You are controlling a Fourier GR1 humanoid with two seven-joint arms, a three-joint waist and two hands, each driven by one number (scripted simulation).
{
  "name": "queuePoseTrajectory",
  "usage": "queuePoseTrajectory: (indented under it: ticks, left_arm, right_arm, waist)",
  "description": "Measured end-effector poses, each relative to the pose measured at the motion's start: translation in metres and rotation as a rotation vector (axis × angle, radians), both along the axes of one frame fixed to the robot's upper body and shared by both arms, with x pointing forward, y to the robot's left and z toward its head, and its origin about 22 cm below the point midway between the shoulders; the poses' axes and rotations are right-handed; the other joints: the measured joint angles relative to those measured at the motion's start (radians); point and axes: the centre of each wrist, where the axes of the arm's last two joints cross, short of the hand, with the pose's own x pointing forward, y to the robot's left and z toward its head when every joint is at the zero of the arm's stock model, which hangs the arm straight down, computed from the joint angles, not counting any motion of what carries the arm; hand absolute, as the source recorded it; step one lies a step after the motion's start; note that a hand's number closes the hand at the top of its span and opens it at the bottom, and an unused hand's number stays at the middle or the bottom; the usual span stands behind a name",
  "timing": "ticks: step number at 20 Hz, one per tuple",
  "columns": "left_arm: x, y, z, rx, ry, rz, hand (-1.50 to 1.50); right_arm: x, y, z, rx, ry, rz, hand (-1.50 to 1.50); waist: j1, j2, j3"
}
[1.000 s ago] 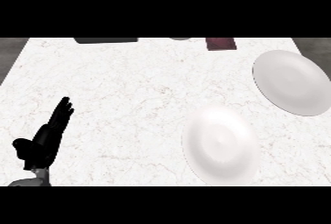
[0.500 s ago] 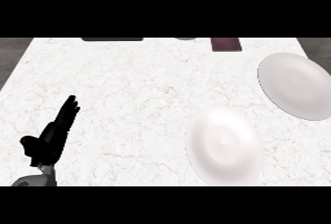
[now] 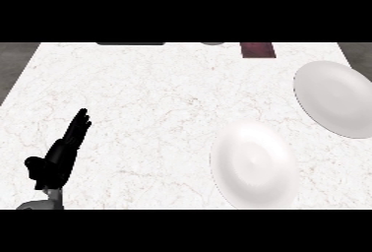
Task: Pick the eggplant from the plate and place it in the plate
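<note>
Two white plates lie on the marble counter (image 3: 160,98). The nearer plate (image 3: 254,165) sits at the lower right of middle and the farther plate (image 3: 338,98) lies at the right edge. Both show bare white surfaces, and no eggplant is visible anywhere in the head view. My left hand (image 3: 59,155) rests at the lower left with straight fingers pointing up, holding nothing, well apart from both plates. My right hand does not show.
At the counter's far edge sit a dark red object (image 3: 258,49), a dark flat object (image 3: 131,43) and a small grey object (image 3: 212,43), each partly cut off. Grey floor shows beyond the left and right edges.
The whole view has drifted: plates, far objects and my left hand all sit slightly further right and lower in the picture. Nothing was taken hold of or let go.
</note>
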Motion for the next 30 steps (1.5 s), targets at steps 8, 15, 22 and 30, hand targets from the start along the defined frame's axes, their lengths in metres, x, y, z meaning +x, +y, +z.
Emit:
queuePoseTrajectory:
  ticks: [8,15,22,30]
  left_arm:
    - [0.013,-0.004,-0.003,-0.005,0.0,-0.01,0.0]
    - [0.011,-0.004,-0.004,-0.005,-0.003,-0.012,0.0]
    - [0.018,-0.007,0.001,-0.006,-0.008,-0.018,0.0]
    - [0.019,-0.013,0.002,-0.005,-0.013,-0.029,0.0]
  right_arm:
    - [0.072,0.045,-0.016,0.066,0.044,0.084,1.5]
    - [0.123,0.078,-0.037,0.092,0.065,0.116,1.5]
    - [0.156,0.109,-0.06,0.225,0.013,0.056,-1.5]
    - [0.167,0.116,-0.071,0.349,0.03,-0.043,-1.5]
  waist:
    - [0.009,0.003,0.0]
    - [0.015,0.004,0.001]
    - [0.024,0.009,0.002]
    - [0.031,0.013,0.003]
